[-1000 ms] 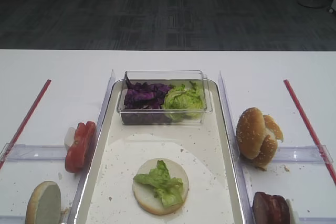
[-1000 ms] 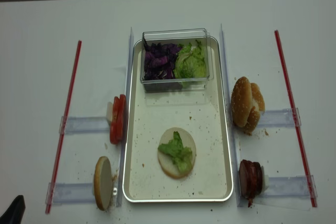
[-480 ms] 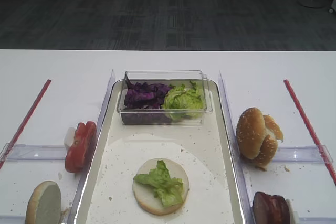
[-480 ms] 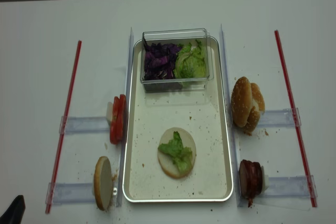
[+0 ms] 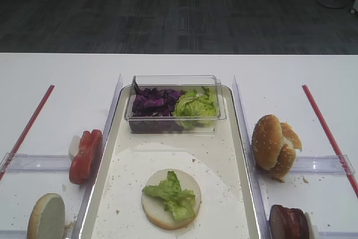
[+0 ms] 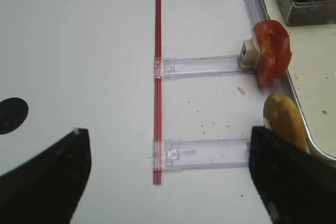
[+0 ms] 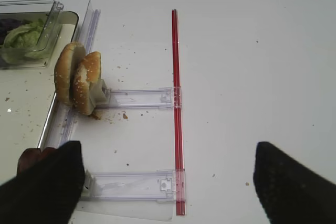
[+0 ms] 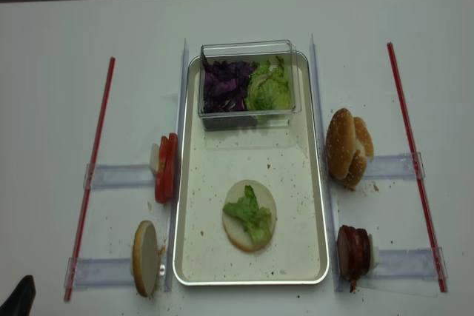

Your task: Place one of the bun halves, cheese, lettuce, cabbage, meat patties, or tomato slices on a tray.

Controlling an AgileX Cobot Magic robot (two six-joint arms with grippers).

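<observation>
The cream-white tray (image 8: 194, 257) lies lengthwise down the middle of the worktop (image 8: 59, 49). On its near half rests a bun half (image 8: 249, 216), cut face up, with a piece of lettuce (image 8: 248, 214) on top. At its far end stands a clear plastic tub (image 8: 248, 83) holding purple cabbage (image 8: 224, 86) on the left and more lettuce on the right.

Left of the tray, tomato slices (image 8: 167, 169) stand on edge, with another bun half (image 8: 145, 258) nearer. Right of the tray, two sesame bun halves (image 8: 347, 147) lean together, and meat patties (image 8: 353, 251) stand nearer.

The right claw (image 7: 168, 182) hangs above the worktop's right side, its fingers (image 7: 44, 184) wide apart and holding nothing. The left claw (image 6: 168, 182) likewise hangs above the left side, fingers (image 6: 47, 177) spread and empty.
</observation>
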